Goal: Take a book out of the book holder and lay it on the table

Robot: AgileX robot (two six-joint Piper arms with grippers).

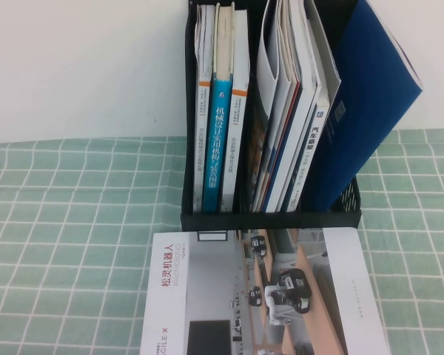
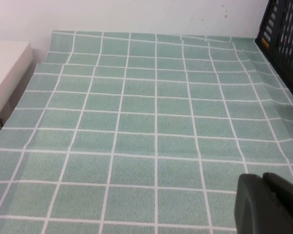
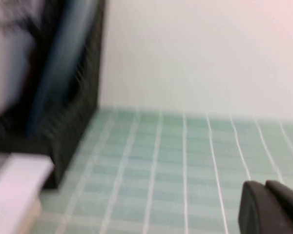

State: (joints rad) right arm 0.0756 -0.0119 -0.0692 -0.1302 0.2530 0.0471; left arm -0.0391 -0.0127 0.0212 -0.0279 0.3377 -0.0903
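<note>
The book (image 1: 266,296), a thick glossy volume with a white-grey cover, wheeled robots and a red title, lies flat on the table (image 1: 74,222) just in front of the book holder (image 1: 270,218). A pale corner of the book (image 3: 17,180) shows in the right wrist view beside the holder (image 3: 75,122). The black two-slot holder stands upright with several books in it. My left gripper (image 2: 263,183) is shut over bare cloth, left of the holder (image 2: 283,39). My right gripper (image 3: 266,187) is shut, holding nothing, over the cloth to the holder's right. Neither arm shows in the high view.
A plain blue book (image 1: 374,96) leans out of the holder's right side. A white wall (image 1: 81,66) rises behind the table. A pale block (image 2: 5,73) borders the cloth's edge in the left wrist view. Open cloth lies on both sides of the holder.
</note>
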